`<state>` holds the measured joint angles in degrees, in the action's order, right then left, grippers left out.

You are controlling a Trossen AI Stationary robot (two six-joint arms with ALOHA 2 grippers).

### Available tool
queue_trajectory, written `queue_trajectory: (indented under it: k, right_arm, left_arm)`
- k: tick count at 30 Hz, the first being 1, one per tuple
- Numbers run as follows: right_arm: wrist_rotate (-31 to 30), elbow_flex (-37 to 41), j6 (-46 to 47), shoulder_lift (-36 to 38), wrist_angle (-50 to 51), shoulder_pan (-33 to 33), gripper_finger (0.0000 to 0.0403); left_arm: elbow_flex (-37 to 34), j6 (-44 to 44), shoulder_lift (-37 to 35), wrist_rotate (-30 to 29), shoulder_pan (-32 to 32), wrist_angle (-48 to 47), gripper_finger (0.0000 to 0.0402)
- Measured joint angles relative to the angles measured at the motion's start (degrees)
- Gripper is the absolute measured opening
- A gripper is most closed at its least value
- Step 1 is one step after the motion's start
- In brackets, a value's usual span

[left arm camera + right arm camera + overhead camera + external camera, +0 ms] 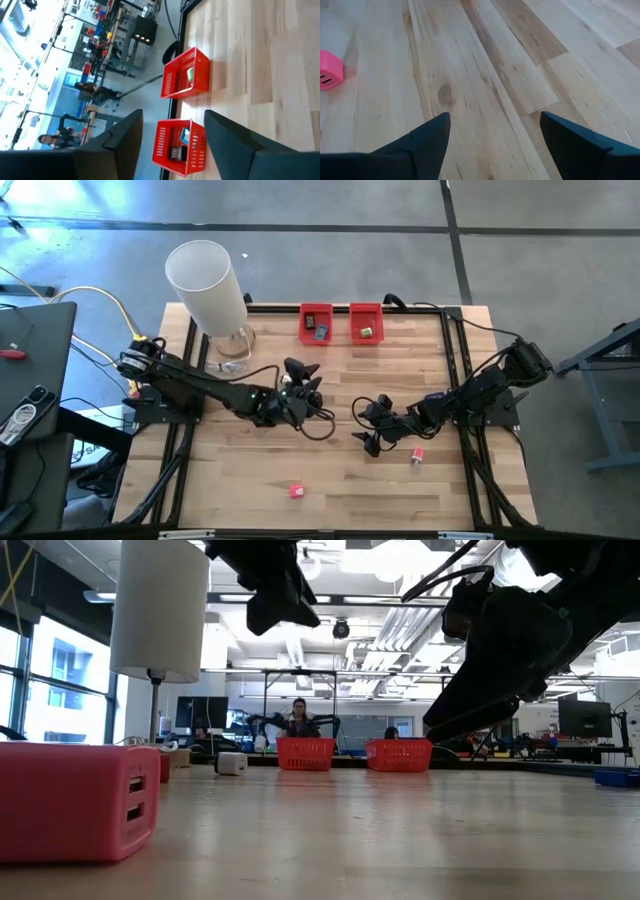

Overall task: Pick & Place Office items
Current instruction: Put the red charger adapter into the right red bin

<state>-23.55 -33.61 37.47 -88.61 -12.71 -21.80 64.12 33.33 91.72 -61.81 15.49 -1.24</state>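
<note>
A pink blocky piece [297, 491] with two slots [80, 800] lies on the table near the front edge, also seen in the right wrist view [330, 70]. A small pink-and-white piece [417, 455] lies beside my right arm. Two red bins [316, 323] [365, 323] stand at the far edge. One bin [180, 147] holds dark and blue pieces. The other bin [185, 75] holds a pale green one. My left gripper [305, 380] [172, 117] hangs open above mid-table, pointing at the bins. My right gripper [368, 425] [495, 117] is open over bare wood, nothing between its fingers.
A tall white cylinder [205, 285] stands at the far left corner. A small white piece [232, 763] sits on the table near it. Black cables loop in the air by the two grippers. People and other benches show in the room beyond the far edge.
</note>
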Motion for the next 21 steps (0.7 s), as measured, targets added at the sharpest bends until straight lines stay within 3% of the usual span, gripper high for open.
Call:
queue_trajectory:
  k: [5, 9, 17, 21]
  right_arm:
    - [0.0, 0.0, -0.1, 0.0, 0.0, 0.0, 0.0298]
    - [0.0, 0.0, -0.1, 0.0, 0.0, 0.0, 0.0298]
    - [-0.4, 0.0, -0.5, 0.0, 0.0, 0.0, 0.0298]
    - [-0.5, 0.0, -1.3, 0.0, 0.0, 0.0, 0.0298]
  left_arm:
    - [0.0, -0.1, 0.0, -2.6, 0.0, 0.0, 0.0239]
    - [0.0, -1.7, 0.0, -9.8, 0.0, 0.4, 0.0254]
    - [0.0, -5.5, 0.0, -20.4, 0.5, 0.4, 0.0258]
    - [0.0, -6.8, 0.0, -22.0, 0.4, 0.4, 0.0258]
